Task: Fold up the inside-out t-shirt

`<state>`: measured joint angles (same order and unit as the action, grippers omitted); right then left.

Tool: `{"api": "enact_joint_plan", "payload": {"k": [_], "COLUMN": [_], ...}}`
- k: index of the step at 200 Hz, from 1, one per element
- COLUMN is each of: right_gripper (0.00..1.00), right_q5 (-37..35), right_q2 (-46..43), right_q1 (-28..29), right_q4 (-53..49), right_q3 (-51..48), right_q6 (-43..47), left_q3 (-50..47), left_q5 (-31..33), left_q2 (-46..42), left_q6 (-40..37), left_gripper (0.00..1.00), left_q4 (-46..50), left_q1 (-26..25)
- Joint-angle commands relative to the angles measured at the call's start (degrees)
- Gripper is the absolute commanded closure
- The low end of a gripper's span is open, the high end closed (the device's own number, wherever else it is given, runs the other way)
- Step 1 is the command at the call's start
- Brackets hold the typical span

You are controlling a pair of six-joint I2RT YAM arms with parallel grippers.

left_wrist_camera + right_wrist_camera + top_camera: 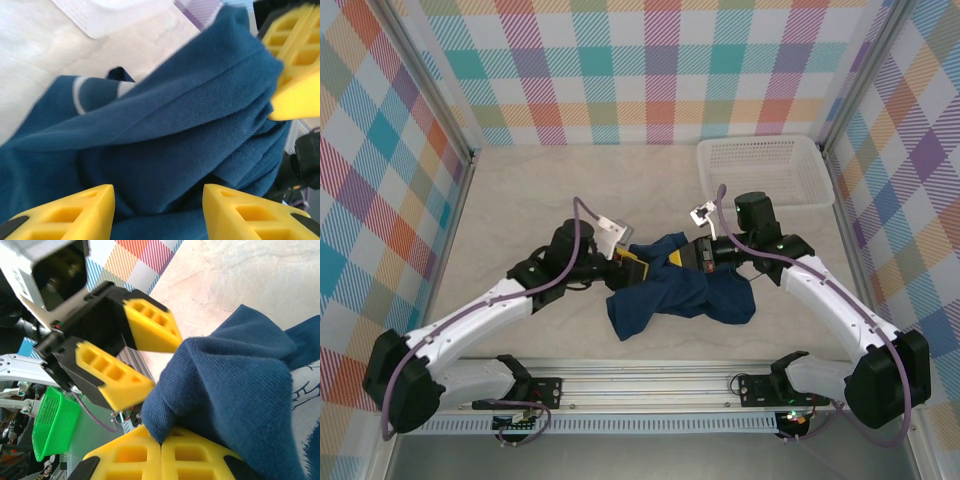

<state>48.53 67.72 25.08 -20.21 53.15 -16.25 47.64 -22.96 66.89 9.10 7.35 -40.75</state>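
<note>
The dark navy t-shirt (670, 290) lies crumpled at the table's middle, part of it lifted between the two arms. My right gripper (161, 445) is shut on a bunched fold of the t-shirt (235, 385), and a bit of white print (306, 390) shows at the right edge. My left gripper (157, 210) stands open, its yellow fingers (75, 212) apart, with navy cloth (165, 125) close in front of the gap. In the right wrist view the left gripper (165, 365) faces the held fold with its tips just beside the cloth. From above, the left gripper (632, 262) and right gripper (682, 255) nearly meet.
A white mesh basket (765, 170) stands at the back right corner. Checked walls close in the sand-coloured table (520, 200) on three sides. A metal rail (650, 385) runs along the near edge. A green basket (50, 425) sits beyond the table.
</note>
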Motion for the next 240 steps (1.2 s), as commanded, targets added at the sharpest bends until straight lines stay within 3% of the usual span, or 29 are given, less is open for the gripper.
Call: {"api": "enact_joint_plan", "payload": {"k": [1, 20, 58, 103, 137, 189, 240], "right_gripper": [1.0, 1.0, 1.0, 1.0, 1.0, 0.8, 0.63], "right_q5": [2.43, 1.98, 1.65, -2.07, -13.02, -27.91, -30.97], "right_q2": [-0.82, -1.09, -1.1, 0.24, 3.38, 9.08, 5.6], "right_q1": [-0.55, -0.82, -1.17, -1.52, -1.52, -0.93, -0.74], "right_q4": [0.96, 0.36, 0.34, -1.01, -7.0, -13.1, -14.54], "right_q3": [0.64, 0.64, 0.38, 0.88, 6.13, 14.69, 16.86], "right_q6": [1.05, 1.31, 1.48, 2.77, 4.99, 7.0, 9.7], "left_q3": [3.42, 4.36, 5.32, 5.94, 10.31, 17.67, 20.63], "left_q5": [-5.89, -8.56, -8.34, -4.74, -3.05, 0.15, 3.97], "left_q2": [3.16, 5.26, 6.88, 5.02, 4.16, 4.2, 5.18], "left_q6": [-4.27, -4.71, -4.9, -4.5, -0.57, 9.72, 18.26], "left_gripper": [0.51, 0.52, 0.81, 1.0, 1.0, 1.0, 1.0], "left_q4": [-0.62, -1.31, -0.98, 0.35, 4.04, 9.54, 13.86], "left_q1": [-0.67, -1.07, -1.14, -1.17, -1.17, -0.96, 2.56]}}
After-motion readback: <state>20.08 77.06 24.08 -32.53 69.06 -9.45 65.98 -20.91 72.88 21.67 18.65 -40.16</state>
